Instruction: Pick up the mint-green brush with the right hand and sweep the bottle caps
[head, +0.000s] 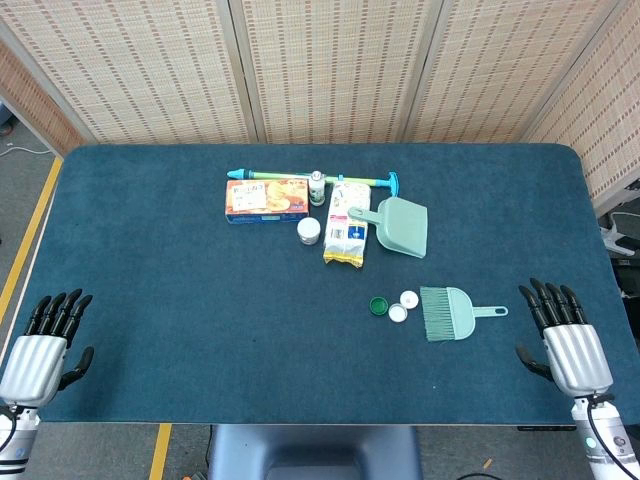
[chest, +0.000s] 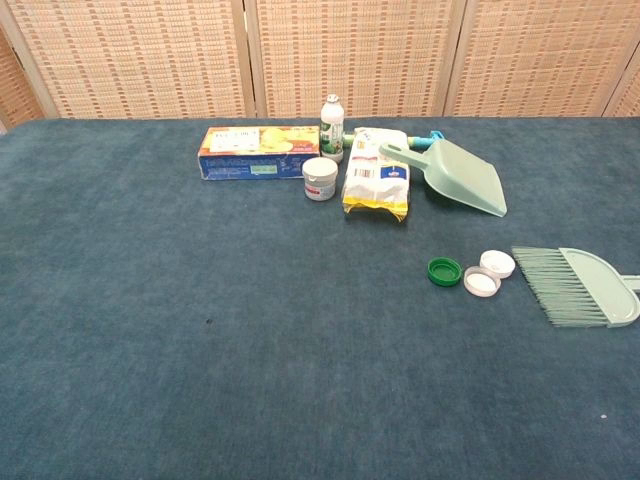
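The mint-green brush (head: 450, 312) (chest: 580, 285) lies flat on the blue table, bristles to the left, handle to the right. Just left of its bristles sit three bottle caps: a green cap (head: 379, 306) (chest: 444, 271) and two white caps (head: 409, 298) (head: 398, 313) (chest: 497, 263) (chest: 481, 282). My right hand (head: 566, 338) is held above the table's right front edge, fingers spread and empty, a short way right of the brush handle. At the left front edge my left hand (head: 48, 338) is likewise empty with fingers apart. The chest view shows neither hand.
A mint-green dustpan (head: 402, 225) (chest: 463, 175) lies behind the caps. Beside it are a snack bag (head: 347, 225) (chest: 378, 186), a small white jar (head: 309, 231) (chest: 320, 179), a small bottle (head: 317, 187) (chest: 332, 128), an orange box (head: 266, 198) (chest: 258, 152) and a long teal stick (head: 310, 177).
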